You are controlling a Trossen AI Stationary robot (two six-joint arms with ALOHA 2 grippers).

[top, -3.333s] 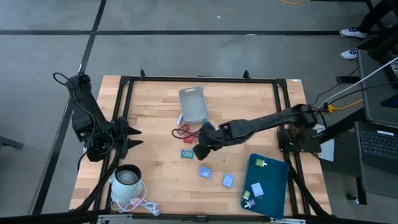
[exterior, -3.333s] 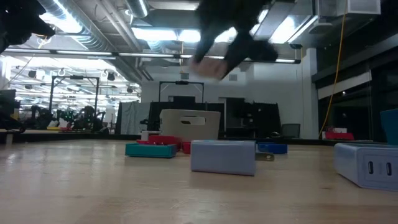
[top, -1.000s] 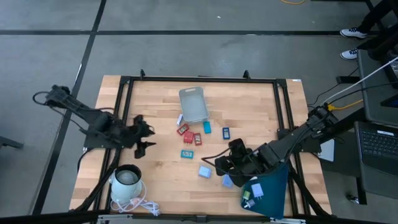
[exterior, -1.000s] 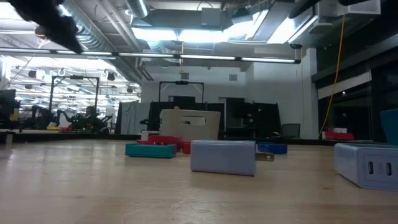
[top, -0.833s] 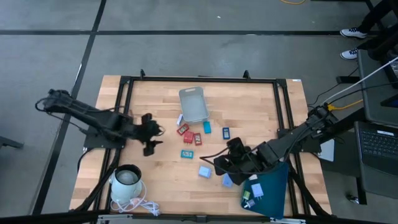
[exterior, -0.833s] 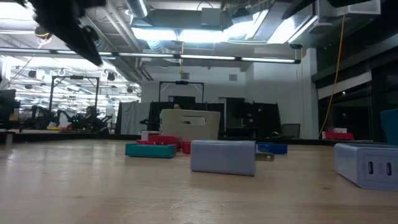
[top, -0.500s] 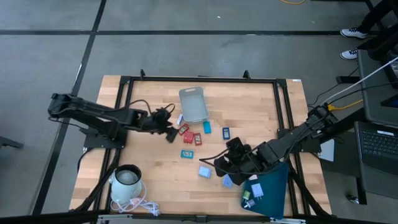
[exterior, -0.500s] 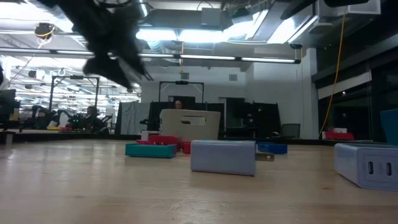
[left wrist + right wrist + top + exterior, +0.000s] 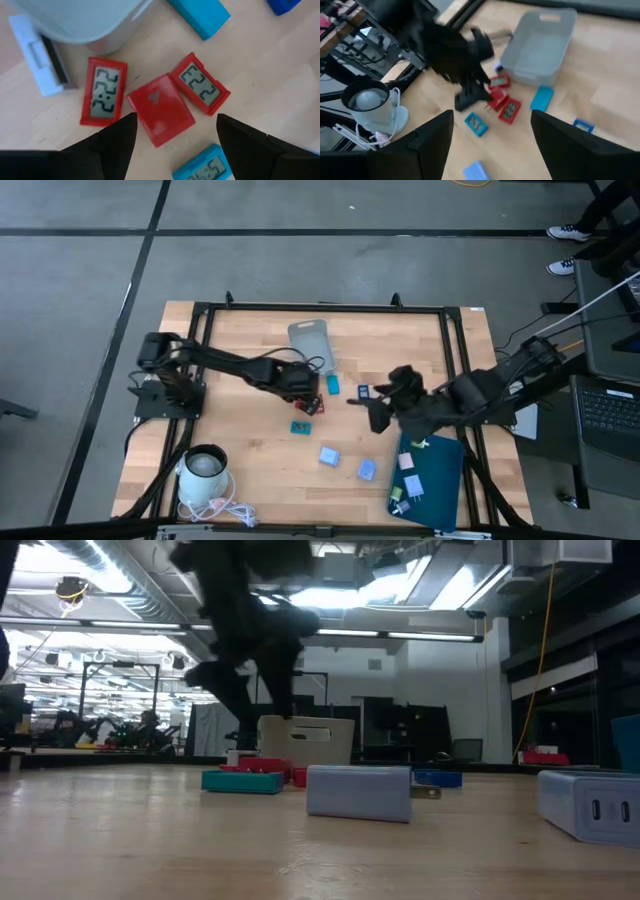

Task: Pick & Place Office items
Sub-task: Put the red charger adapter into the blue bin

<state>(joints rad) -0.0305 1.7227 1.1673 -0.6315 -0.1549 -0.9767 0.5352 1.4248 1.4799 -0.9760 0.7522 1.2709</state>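
Left claw (image 9: 172,137) spread wide, directly above red office items (image 9: 160,110), right claw's (image 9: 378,412) grip seemingly empty

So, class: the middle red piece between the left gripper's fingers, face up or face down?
Face down: the middle red piece shows a blank back, while both red neighbours show digit displays.

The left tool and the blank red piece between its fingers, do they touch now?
Apart. In the left wrist view the open left tool has wood showing between each finger and the blank red piece.
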